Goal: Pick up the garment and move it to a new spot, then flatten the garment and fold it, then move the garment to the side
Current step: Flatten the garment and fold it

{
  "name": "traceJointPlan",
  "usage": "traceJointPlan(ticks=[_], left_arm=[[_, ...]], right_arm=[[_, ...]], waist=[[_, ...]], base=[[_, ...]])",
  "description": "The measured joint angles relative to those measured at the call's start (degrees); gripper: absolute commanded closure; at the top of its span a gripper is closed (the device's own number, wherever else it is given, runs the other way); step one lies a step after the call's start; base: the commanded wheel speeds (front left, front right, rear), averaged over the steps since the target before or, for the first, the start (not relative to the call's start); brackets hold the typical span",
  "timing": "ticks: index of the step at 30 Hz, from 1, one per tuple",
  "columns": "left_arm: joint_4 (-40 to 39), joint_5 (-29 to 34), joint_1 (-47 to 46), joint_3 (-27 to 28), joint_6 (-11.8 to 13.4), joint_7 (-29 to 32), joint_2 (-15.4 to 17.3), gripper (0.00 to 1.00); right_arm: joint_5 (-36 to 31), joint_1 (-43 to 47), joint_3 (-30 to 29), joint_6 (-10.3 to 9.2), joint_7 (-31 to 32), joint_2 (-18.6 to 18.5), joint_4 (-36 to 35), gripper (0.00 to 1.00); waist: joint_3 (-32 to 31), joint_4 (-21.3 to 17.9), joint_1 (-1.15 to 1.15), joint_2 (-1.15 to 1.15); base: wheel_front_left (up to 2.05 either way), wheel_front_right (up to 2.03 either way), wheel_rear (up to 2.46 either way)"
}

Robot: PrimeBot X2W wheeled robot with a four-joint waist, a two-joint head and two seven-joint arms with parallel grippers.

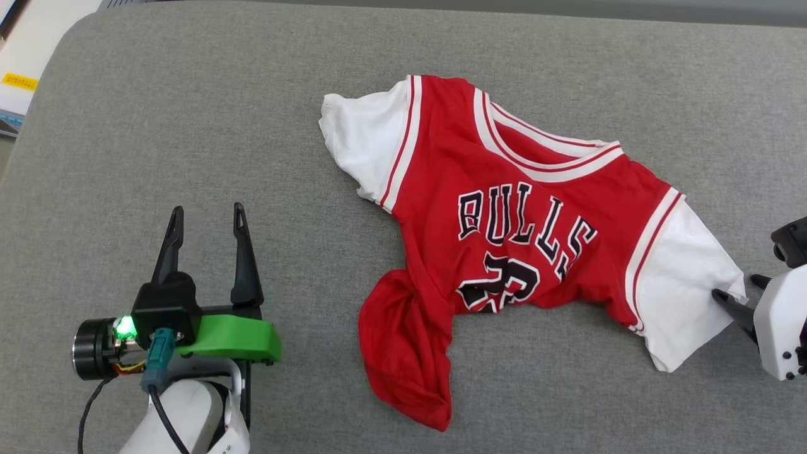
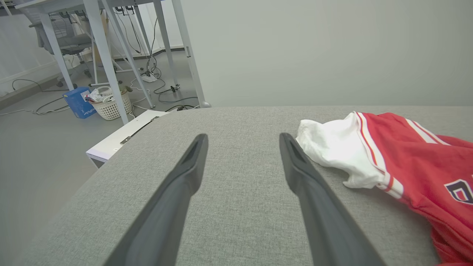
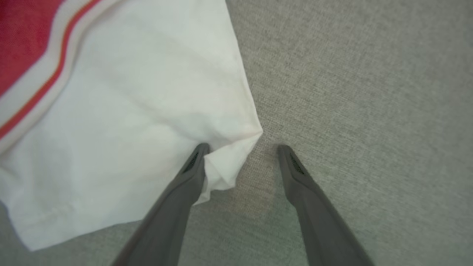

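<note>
The garment [image 1: 504,233], a red jersey with white sleeves, black "BULLS" lettering and a partly creased number, lies rumpled on the grey surface, its lower hem bunched toward the front. My right gripper [image 1: 737,287] is open at the corner of the garment's right white sleeve [image 3: 122,122]; one finger lies over the sleeve's edge, the other on bare fabric, and the sleeve's corner pokes between them. My left gripper [image 1: 205,217] stands open to the left of the garment with nothing between its fingers. The garment's left white sleeve [image 2: 336,147] lies just right of those fingers.
The grey padded surface [image 1: 189,126] has a rounded left edge [image 2: 122,147]. Beyond it, on the floor, stand white table legs [image 2: 107,62], a white basket [image 2: 111,103], a blue box [image 2: 78,102] and cables.
</note>
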Motion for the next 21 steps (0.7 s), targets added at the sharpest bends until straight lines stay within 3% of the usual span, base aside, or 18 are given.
traceJointPlan(ticks=[6,10,15,21], left_arm=[[1.3,2.9,1.1,3.8,-3.2,0.0,-2.1,0.0],[1.6,4.4,1.0,5.1,-5.0,0.0,-3.7,0.0],[1.7,6.4,0.9,6.2,-7.0,0.0,-5.4,0.0],[2.2,8.3,-0.5,7.6,-8.9,0.0,-7.2,0.0]], right_arm=[[1.2,-3.7,0.7,0.09,-6.5,-1.0,1.0,1.0],[1.4,-8.5,-2.1,0.09,-8.3,-4.8,1.4,1.0],[2.5,-15.0,-4.1,0.09,-7.1,-6.8,4.0,1.0],[0.9,-21.7,-3.5,0.09,-4.7,-5.7,13.1,1.0]], waist=[[-0.4,-0.8,0.0,0.0],[0.0,-0.7,0.0,0.0],[1.6,0.0,0.0,0.0],[4.6,1.0,0.0,0.0]], base=[[0.0,0.0,0.0],[0.0,0.0,0.0],[0.0,0.0,0.0],[0.0,0.0,0.0]])
